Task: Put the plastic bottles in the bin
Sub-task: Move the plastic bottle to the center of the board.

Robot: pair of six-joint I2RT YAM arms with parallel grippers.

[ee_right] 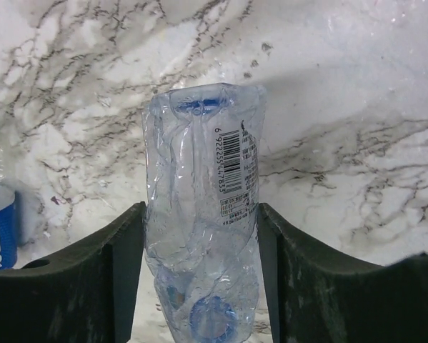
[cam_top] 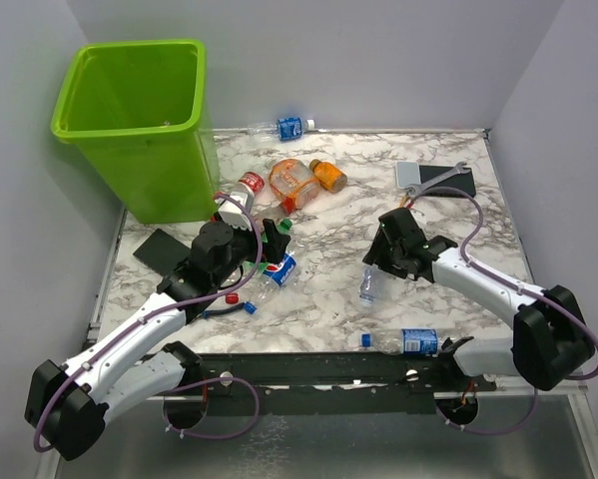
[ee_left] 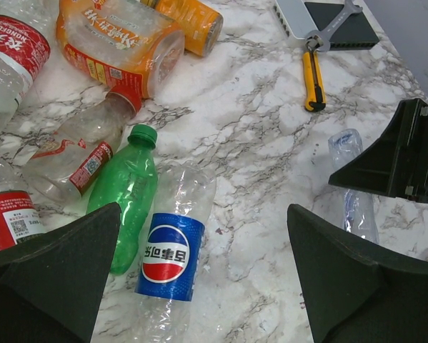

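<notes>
Thin clear plastic, already crushed: your target is the crumpled clear plastic bottle with a barcode sticker (ee_right: 199, 143). It lies on the white marble-pattern table (cam_top: 328, 309), right of centre and well apart from the tall lime-green plastic bin (cam_top: 164, 170) in the far-left corner.

The right gripper (ee_right: 201, 214) is grasping it mid-body. The black fingers (ee_right: 121, 271) bear on both flanks, and the bottle is not yet lifted off the table.

Handling, as I judge it:
- It looks empty, so it should be near weightless and inertia won't be your problem.
- The walls are soft and will buckle further under squeeze. Expect the grip to go slack as they cave in.
- The skin is glossy, so it's slippery, though the creases give some bite.
- Mid-body across the narrow width is a fair hold. The neck end would be stiffer if it slips.
- Nothing fragile here. The bin mouth is square and far wider than the bottle.

The left gripper (ee_left: 203, 208) is released, jaws wide, and hangs over two bottles lying touching side by side. One is a clear plastic bottle with a blue Pepsi label (ee_left: 169, 257). The other is a smooth green plastic bottle with a green cap (ee_left: 128, 193), which looks uncrushed, so it should be rounder and firmer to pinch.
</notes>
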